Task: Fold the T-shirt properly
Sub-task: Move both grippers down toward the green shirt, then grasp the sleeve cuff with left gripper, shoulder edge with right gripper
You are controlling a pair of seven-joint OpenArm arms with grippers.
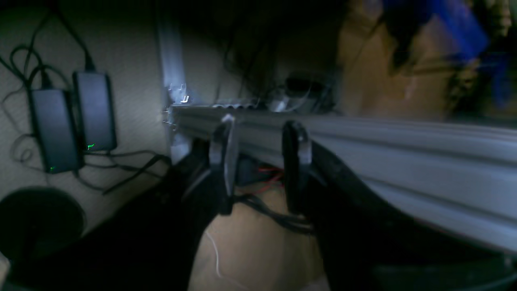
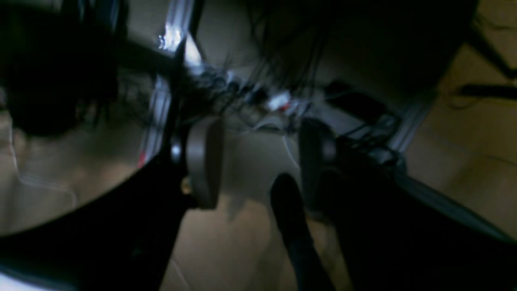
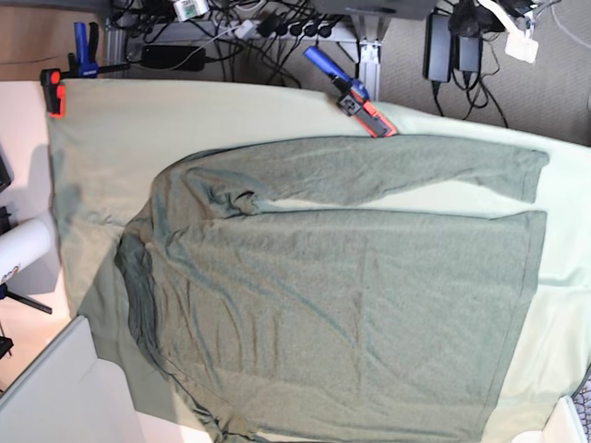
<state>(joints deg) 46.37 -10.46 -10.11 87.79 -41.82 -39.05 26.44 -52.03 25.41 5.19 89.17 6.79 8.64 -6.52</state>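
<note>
The T-shirt (image 3: 342, 295), dark olive-green with long sleeves, lies spread flat on the pale mint table cloth (image 3: 111, 120) in the base view. Its collar points left and its hem right, and one sleeve (image 3: 388, 171) stretches along the far side. Parts of both arms show at the top edge of the base view. In the left wrist view my left gripper (image 1: 261, 125) is open with nothing between its dark fingers, and it faces an aluminium rail (image 1: 404, 149) and the floor. My right gripper (image 2: 260, 125) is open and empty too, over a dim floor with cables.
An orange clamp (image 3: 55, 92) and a blue-and-orange clamp (image 3: 355, 92) grip the cloth's far edge. A white roll (image 3: 23, 245) and a grey board (image 3: 65, 388) sit at the left. Two power bricks (image 1: 72, 117) and cables lie on the floor.
</note>
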